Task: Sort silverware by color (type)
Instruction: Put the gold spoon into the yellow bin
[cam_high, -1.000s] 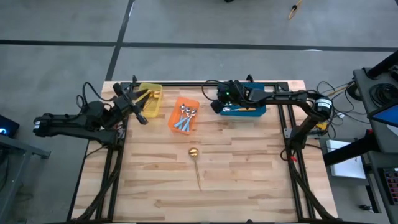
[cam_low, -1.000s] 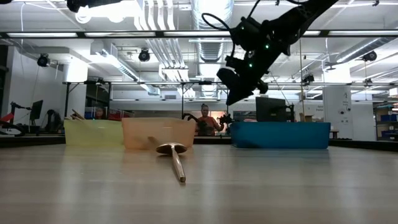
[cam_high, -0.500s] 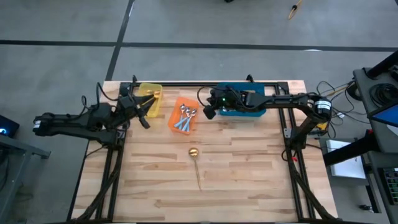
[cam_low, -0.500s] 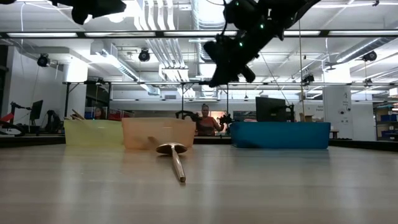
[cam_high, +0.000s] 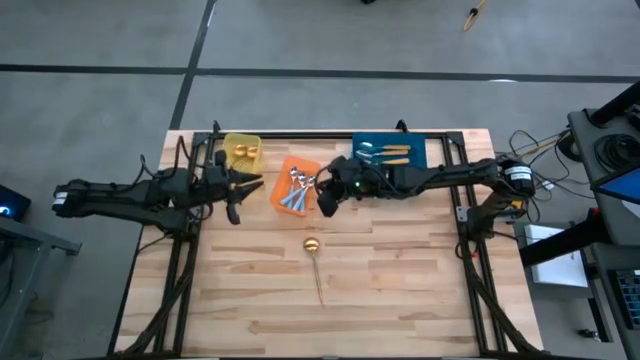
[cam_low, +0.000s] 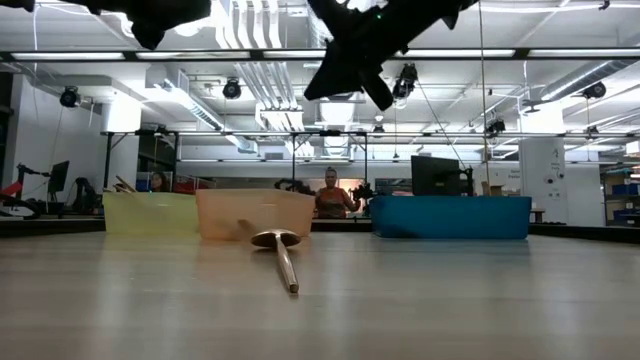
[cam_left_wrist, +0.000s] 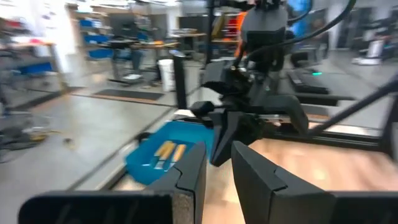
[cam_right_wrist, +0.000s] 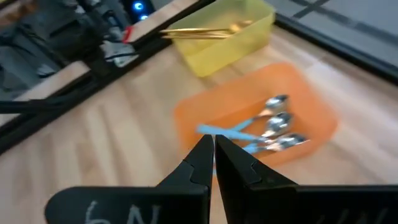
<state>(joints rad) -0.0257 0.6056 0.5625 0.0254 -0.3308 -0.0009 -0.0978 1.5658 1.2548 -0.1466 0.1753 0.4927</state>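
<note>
A gold spoon (cam_high: 314, 255) lies alone on the wooden table, bowl toward the far edge; the low view shows it too (cam_low: 281, 250). More gold spoons (cam_right_wrist: 205, 31) lie in the yellow bin (cam_high: 242, 152). Blue-handled spoons (cam_right_wrist: 273, 127) lie in the orange bin (cam_high: 295, 185), and orange-handled ones (cam_high: 390, 153) in the blue bin (cam_high: 392, 160). My right gripper (cam_right_wrist: 213, 146) hovers shut and empty over the orange bin's right side (cam_high: 326, 200). My left gripper (cam_left_wrist: 219, 149) floats near the yellow bin (cam_high: 240, 190), its fingers a little apart with nothing between them.
The three bins stand in a row along the table's far edge, seen as low walls in the low view (cam_low: 255, 215). Black frame rails (cam_high: 185, 270) run down both sides of the table. Bare wood (cam_high: 400, 270) surrounds the lone spoon. A person stands far off in the room (cam_low: 327, 195).
My right gripper has swung from above the blue bin toward the table's left, rising, and now hangs at the orange bin's right side, still shut. My left gripper has rolled at the wrist and drifted a little from the yellow bin toward the near edge.
</note>
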